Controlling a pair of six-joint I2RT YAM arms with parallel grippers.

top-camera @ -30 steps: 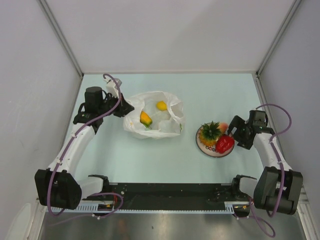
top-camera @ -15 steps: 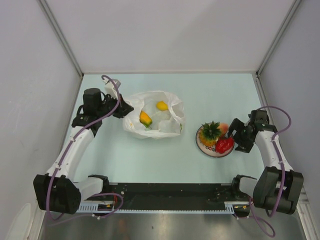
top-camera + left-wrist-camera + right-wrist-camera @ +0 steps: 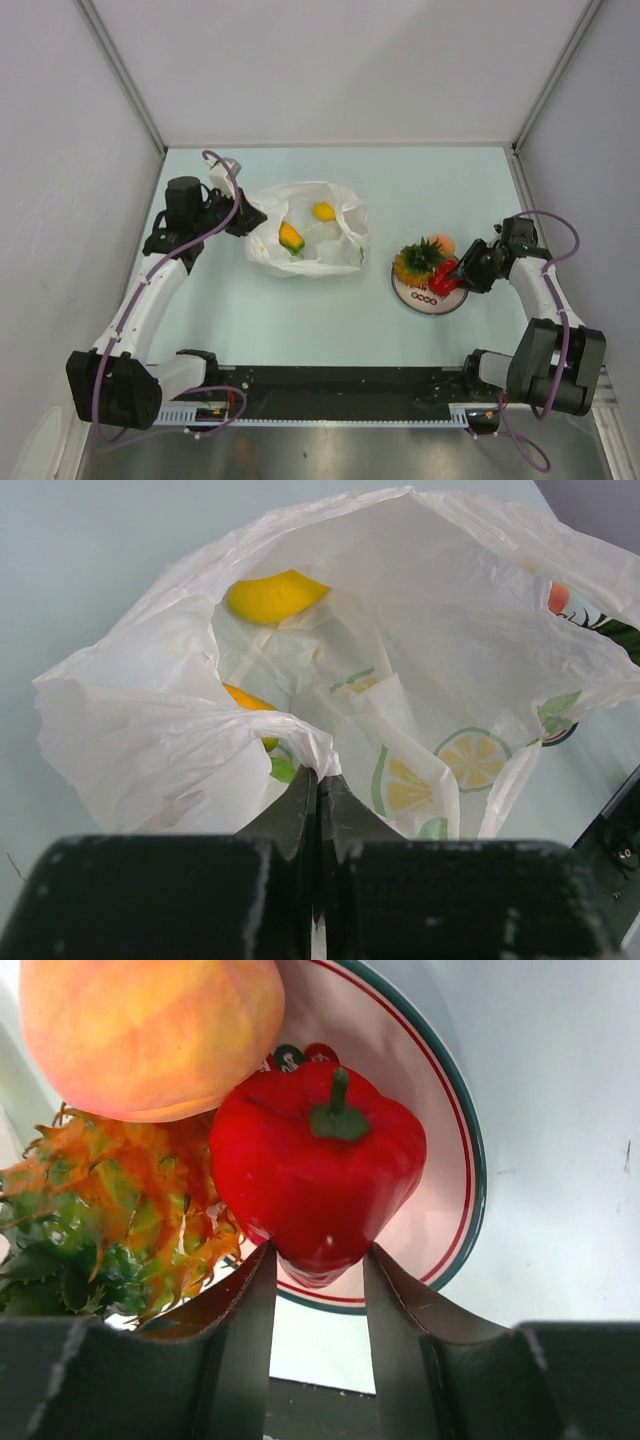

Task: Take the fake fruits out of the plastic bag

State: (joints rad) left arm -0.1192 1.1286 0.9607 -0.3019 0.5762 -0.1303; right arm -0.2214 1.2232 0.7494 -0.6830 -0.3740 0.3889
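The plastic bag point(image 3: 318, 252) lies open at centre left, a yellow fruit point(image 3: 323, 211) and an orange-yellow fruit point(image 3: 291, 238) inside it. My left gripper point(image 3: 250, 215) is shut on the bag's rim point(image 3: 300, 742) and holds its mouth open. On the plate point(image 3: 432, 300) at the right sit a pineapple point(image 3: 418, 262), a peach point(image 3: 445, 243) and a red fruit point(image 3: 443, 281). My right gripper point(image 3: 320, 1255) has both fingers pressed against the lower tip of the red fruit point(image 3: 315, 1175).
Side walls close in the pale green table on the left, right and back. The plate's rim point(image 3: 462, 1140) runs right beside the right fingers. Both arm bases and a black rail line the near edge.
The right gripper has moved left onto the plate and closed from wide open onto the red fruit, which shifted slightly left. The left arm and bag have stayed put.
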